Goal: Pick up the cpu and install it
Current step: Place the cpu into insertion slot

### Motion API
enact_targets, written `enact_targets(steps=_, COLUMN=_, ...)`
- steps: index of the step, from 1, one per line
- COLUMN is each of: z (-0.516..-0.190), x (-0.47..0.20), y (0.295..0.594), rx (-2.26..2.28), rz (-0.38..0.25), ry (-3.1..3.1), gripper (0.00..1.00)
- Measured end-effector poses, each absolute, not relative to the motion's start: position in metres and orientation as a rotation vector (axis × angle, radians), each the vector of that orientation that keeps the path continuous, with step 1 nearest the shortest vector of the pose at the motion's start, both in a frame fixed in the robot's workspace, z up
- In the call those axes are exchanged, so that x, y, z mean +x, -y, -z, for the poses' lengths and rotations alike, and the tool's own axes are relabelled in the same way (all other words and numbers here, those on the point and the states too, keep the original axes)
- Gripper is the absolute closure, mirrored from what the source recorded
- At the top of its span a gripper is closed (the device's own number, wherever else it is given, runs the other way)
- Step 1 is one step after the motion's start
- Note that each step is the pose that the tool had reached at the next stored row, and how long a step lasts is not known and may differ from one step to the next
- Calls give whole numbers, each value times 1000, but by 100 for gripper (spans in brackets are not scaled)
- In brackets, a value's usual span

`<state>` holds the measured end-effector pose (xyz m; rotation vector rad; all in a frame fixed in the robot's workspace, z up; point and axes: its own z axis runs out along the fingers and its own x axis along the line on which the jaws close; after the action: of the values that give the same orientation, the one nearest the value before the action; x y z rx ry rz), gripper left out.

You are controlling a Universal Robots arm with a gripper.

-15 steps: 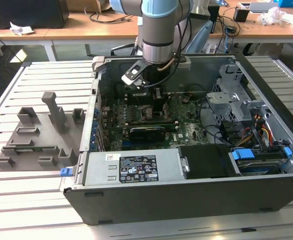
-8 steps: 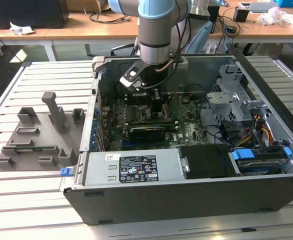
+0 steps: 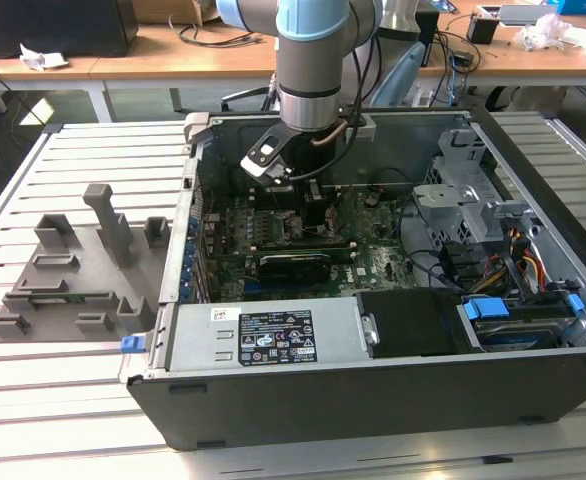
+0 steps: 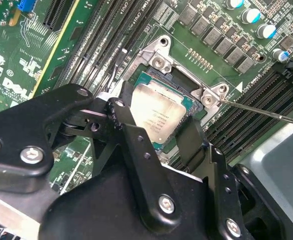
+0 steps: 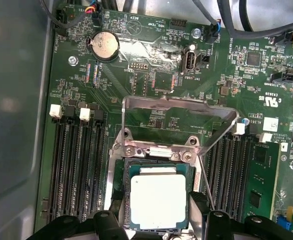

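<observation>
Jaws stand open over the cpu (image 4: 156,112), one black finger (image 4: 120,114) near each of two opposite edges, so the silver top plate lies bare between them in both wrist views. The chip (image 5: 159,200) sits square within the black socket (image 5: 120,176), its green rim lined up with the frame; I cannot tell whether it is fully down or a touch above the contacts. Just beyond it the metal load plate (image 5: 179,107) stands tilted up and open, and the thin lever (image 4: 266,112) runs clear to one side. Memory slots (image 5: 76,165) flank the socket on the green motherboard (image 5: 161,60). As I judge it, the step in hand is seating, and it wants a level chip, edges parallel to the frame, a straight vertical path and no sideways push, since any tilt could bend the contacts beneath; the fingers should also stay off the raised plate and lever. In the exterior view the arm (image 3: 313,60) reaches down into the open computer case (image 3: 373,400), which lies on the slatted bench (image 3: 73,160), with the grey holder tray (image 3: 63,280) well apart on the exterior view's left.
</observation>
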<state>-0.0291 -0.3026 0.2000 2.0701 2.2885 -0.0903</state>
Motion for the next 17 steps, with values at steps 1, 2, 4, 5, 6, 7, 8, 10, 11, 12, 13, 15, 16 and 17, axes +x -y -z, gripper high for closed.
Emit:
enact_targets(steps=1, z=-200, x=-29, y=303, rx=2070, rz=90, ry=-2289, gripper=38)
enact_targets(steps=2, z=-200, x=-29, y=303, rx=2070, rz=90, ry=-2289, gripper=38)
enact_targets(steps=4, z=-200, x=-29, y=303, rx=2070, rz=90, ry=-2289, gripper=40)
enact_targets(steps=5, z=-200, x=-29, y=303, rx=2070, rz=90, ry=-2289, gripper=46)
enact_targets(steps=6, z=-200, x=-29, y=303, rx=2070, rz=90, ry=-2289, gripper=46)
enact_targets(steps=7, z=-200, x=-29, y=303, rx=2070, rz=90, ry=-2289, gripper=46)
enact_targets(steps=8, z=-200, x=-29, y=303, rx=2070, rz=90, ry=-2289, gripper=46)
enact_targets(steps=10, z=-200, x=-29, y=303, rx=2070, rz=90, ry=-2289, gripper=46)
enact_targets(steps=11, z=-200, x=-29, y=303, rx=2070, rz=90, ry=-2289, gripper=46)
enact_targets(steps=12, z=-200, x=-29, y=303, rx=2070, rz=90, ry=-2289, gripper=46)
enact_targets(steps=13, z=-200, x=-29, y=302, rx=2070, rz=93, ry=-2286, gripper=46)
enact_targets(steps=15, z=-201, x=-29, y=303, rx=2084, rz=95, ry=-2273, gripper=46)
enact_targets(steps=16, z=-203, x=-29, y=302, rx=2091, rz=95, ry=-2266, gripper=46)
enact_targets(steps=17, z=-206, x=-29, y=302, rx=2104, rz=96, ry=-2255, gripper=46)
